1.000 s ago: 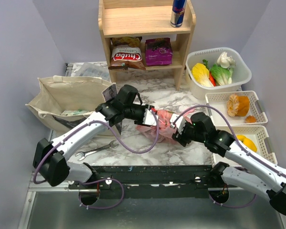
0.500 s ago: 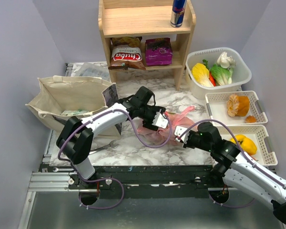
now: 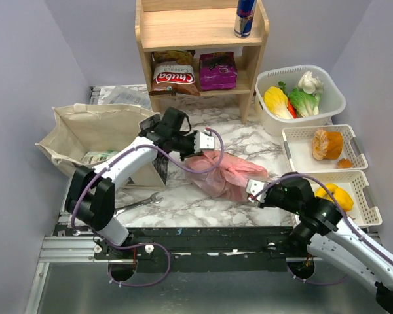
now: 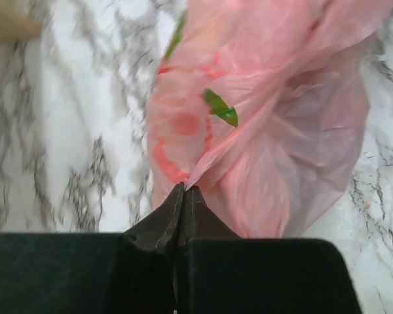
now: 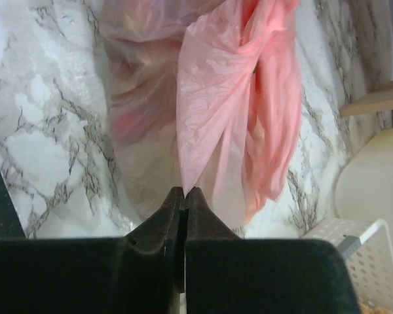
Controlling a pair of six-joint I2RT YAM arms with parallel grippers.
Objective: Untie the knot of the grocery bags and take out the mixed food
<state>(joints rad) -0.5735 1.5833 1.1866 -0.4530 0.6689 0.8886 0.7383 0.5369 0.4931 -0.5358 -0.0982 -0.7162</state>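
Both of my arms have drawn apart since half a second ago. My left gripper [image 3: 207, 140] has swung back toward the canvas tote [image 3: 92, 131], and my right gripper [image 3: 253, 190] has shifted slightly toward the near right edge of the marble table [image 3: 249, 139]. The pink bag [image 3: 224, 173] was bunched between them then; it now lies stretched along the table from one to the other.

My left jaws are pressed together on a thin fold of the bag's film. My right jaws pinch another fold at the opposite end. Both wrist views show the plastic running taut out of the tips. A green patch [image 4: 219, 106] shows through the film in the left wrist view, so I judge the food is not out yet.

I take this as the untying step, pulling two ends apart to loosen the knot. I cannot pick out the knot among the folds, nor tell whether it has given.

Next the mouth must be found and opened. One grip should hold the bag while the other lets go and takes a loose handle or rim. Film this thin may tear or slip if I pull harder.
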